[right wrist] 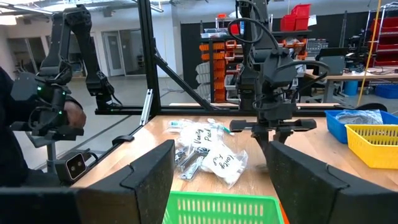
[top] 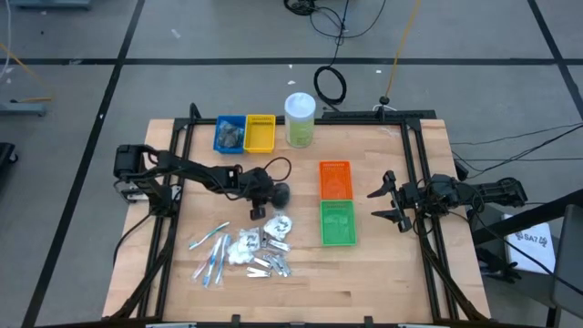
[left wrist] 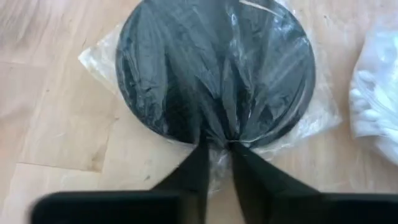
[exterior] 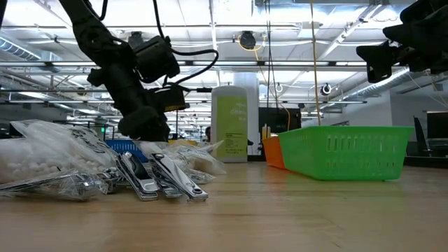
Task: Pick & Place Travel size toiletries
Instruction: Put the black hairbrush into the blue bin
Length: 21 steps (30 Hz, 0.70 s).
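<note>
The left end effector (top: 273, 196) was down at the desk (top: 383, 282), its two fingers (left wrist: 196, 171) drawn together and pinching the clear wrap at the edge of a dark grey round pad (left wrist: 214, 68). The pad lay flat on the wood directly ahead of the fingertips, its wrap puckered where they met it. Just beside that end effector, on the side toward the desk's front edge, lay the heap of other toiletries (top: 246, 251): white crinkly packets (exterior: 42, 154), silvery sachets (exterior: 164, 178) and slim sticks in clear wrap (top: 211, 255), all resting on the desk. Behind it stood the blue tray (top: 229, 133) and yellow tray (top: 260, 133), with a clear jar (top: 300, 118) next to them.

The right end effector (top: 387, 202) hung above the desk with its fingers spread apart and nothing between them. The green tray (top: 337, 223) and orange tray (top: 334, 179) sat just ahead of its fingertips, between it and the left arm.
</note>
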{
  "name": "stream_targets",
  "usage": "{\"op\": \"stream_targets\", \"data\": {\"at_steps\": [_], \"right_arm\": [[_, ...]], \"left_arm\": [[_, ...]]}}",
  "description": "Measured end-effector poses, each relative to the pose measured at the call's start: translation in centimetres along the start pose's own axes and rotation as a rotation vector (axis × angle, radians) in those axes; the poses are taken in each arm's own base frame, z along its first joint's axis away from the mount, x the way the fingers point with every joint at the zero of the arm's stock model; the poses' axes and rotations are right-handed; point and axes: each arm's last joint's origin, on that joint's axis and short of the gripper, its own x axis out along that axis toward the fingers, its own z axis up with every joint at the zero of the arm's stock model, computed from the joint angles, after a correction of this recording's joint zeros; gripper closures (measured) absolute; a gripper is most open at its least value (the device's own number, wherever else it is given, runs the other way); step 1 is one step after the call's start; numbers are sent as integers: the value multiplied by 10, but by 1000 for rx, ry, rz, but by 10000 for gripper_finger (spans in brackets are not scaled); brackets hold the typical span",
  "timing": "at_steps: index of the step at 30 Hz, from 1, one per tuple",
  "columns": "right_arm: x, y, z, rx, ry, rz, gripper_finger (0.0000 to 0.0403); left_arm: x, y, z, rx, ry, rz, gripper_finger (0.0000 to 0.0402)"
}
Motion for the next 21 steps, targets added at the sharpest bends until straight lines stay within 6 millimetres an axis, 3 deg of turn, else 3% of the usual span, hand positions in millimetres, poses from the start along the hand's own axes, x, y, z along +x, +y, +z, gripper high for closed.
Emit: {"op": "stream_targets", "data": {"at_steps": [2,10,21], "right_arm": [[0,0,0,0,0,0,161],[0,0,0,0,0,0,161],[0,0,0,0,1,-1,161]], "left_arm": [[0,0,0,6,0,1,388],[-11,1,8,2,-25,55,398],[-83,10,25,-1,-227,275,400]]}}
